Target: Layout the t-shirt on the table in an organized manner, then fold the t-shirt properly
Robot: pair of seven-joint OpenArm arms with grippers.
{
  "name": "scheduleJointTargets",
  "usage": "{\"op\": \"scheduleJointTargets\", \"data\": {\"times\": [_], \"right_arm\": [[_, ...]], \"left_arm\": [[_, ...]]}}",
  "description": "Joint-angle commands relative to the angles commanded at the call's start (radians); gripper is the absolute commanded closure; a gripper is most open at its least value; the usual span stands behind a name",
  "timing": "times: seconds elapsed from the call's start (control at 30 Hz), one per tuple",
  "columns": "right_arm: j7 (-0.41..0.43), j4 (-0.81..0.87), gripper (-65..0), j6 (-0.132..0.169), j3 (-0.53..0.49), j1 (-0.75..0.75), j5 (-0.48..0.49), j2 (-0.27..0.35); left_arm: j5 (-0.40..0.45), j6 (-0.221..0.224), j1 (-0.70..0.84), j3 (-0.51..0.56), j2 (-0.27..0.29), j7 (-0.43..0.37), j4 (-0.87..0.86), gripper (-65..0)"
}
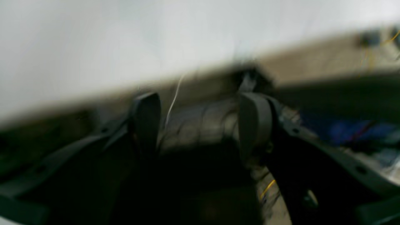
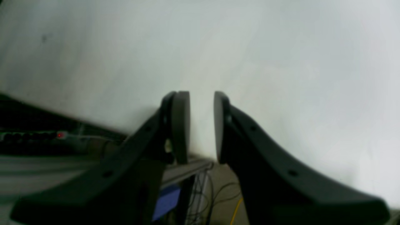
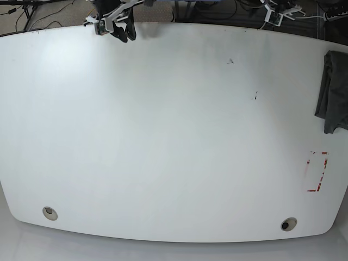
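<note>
The dark grey t-shirt (image 3: 333, 92) lies bunched at the table's (image 3: 174, 136) right edge, partly cut off by the frame. My right gripper (image 3: 126, 33) hovers at the far left edge, well away from the shirt. Up close, the right gripper (image 2: 201, 125) is open by a narrow gap, with only white tabletop showing between its pads. The left wrist view is blurred. In it my left gripper (image 1: 200, 122) is open wide and empty, beyond the table edge. Only a bit of the left arm (image 3: 276, 15) shows at the far right edge.
Two round grommet holes (image 3: 49, 212) (image 3: 289, 223) sit near the front edge. A red-outlined rectangle (image 3: 317, 171) marks the right side. Small dark specks (image 3: 230, 61) lie on the back right part of the table. Cables and a power strip (image 2: 31, 136) lie on the floor behind the table.
</note>
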Motion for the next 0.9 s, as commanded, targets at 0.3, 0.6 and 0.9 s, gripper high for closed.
{"op": "scheduleJointTargets", "data": {"times": [0.3,0.6,0.9], "right_arm": [[-0.005,-0.028,-12.2,0.000,-0.005,-0.187,0.011,0.002],[0.002,-0.290,-12.2,0.000,-0.002,-0.115,-0.060,0.003],[0.002,-0.608,-12.0,-0.009,-0.002,0.086,-0.127,0.057]], "left_arm": [[0.002,0.000,0.104,0.005,0.000,0.005,-0.077,-36.0],[0.009,0.000,-0.100,0.040,0.000,0.006,-0.325,-36.0],[0.011,0.002,-0.374,0.100,0.000,0.077,-0.660,-36.0]]}}
